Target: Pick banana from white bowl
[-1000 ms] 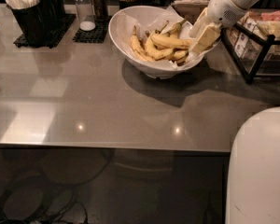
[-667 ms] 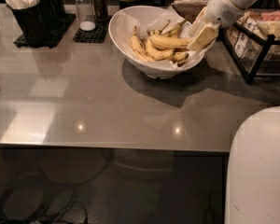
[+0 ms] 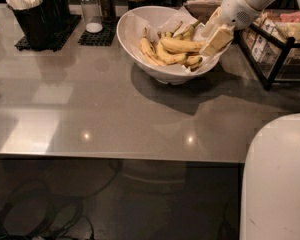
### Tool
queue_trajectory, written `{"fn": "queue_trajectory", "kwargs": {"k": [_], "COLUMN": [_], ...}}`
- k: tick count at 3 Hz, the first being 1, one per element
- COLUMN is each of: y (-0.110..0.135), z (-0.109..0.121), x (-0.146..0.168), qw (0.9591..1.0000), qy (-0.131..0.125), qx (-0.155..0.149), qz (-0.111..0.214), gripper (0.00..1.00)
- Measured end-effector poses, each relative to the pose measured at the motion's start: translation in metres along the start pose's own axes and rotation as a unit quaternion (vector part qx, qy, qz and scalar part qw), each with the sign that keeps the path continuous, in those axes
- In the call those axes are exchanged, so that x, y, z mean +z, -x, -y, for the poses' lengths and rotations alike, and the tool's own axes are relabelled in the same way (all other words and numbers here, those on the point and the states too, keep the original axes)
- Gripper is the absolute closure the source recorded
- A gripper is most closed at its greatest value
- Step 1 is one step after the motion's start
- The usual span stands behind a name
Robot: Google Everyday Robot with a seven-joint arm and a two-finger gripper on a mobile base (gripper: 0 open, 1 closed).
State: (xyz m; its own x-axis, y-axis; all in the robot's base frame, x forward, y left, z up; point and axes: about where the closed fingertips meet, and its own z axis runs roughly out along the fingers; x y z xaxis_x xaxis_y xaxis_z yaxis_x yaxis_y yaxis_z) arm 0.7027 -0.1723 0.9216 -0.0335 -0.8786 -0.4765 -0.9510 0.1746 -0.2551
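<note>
We see the two-finger cream gripper (image 3: 213, 38) on its white arm (image 3: 250, 1), down inside the large glossy white round bowl (image 3: 126, 31) at the bowl's 3 o'clock side, just inside the rim. The claw is part open; its tip sits right at the right-hand end of the long, nearly straight yellow banana (image 3: 181, 45), touching or just beside it. That banana lies across the middle of the bowl, running roughly 9-to-3, on top of the shorter curved yellow bananas (image 3: 166, 59) and the white paper liner (image 3: 140, 20). A few greenish-stemmed bananas (image 3: 186, 30) stick up toward 1 o'clock. The bowl stands on the grey glossy tabletop (image 3: 90, 109), at 12 o'clock in our view. At 10 o'clock there's a black caddy of white utensils (image 3: 36, 14); beside it, two shakers on a black mat (image 3: 93, 19). A black wire rack of packets (image 3: 275, 46) is at 2 o'clock, near the bowl. The rounded white robot body (image 3: 277, 179) fills 5 o'clock.
</note>
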Motion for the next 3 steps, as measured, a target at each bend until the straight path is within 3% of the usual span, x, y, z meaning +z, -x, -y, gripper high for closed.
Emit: {"fn": "queue_trajectory", "kwargs": {"k": [1,2,3], "y": [0.002,0.001,0.000], "z": [0.001,0.002,0.001], "x": [0.011,0.018,0.022], "qw": [1.0000,0.9999,0.9998], "qy": [0.007,0.012,0.015], "qx": [-0.001,0.001,0.002], "qz": [0.006,0.008,0.009], "gripper": [0.35,0.39,0.58]}}
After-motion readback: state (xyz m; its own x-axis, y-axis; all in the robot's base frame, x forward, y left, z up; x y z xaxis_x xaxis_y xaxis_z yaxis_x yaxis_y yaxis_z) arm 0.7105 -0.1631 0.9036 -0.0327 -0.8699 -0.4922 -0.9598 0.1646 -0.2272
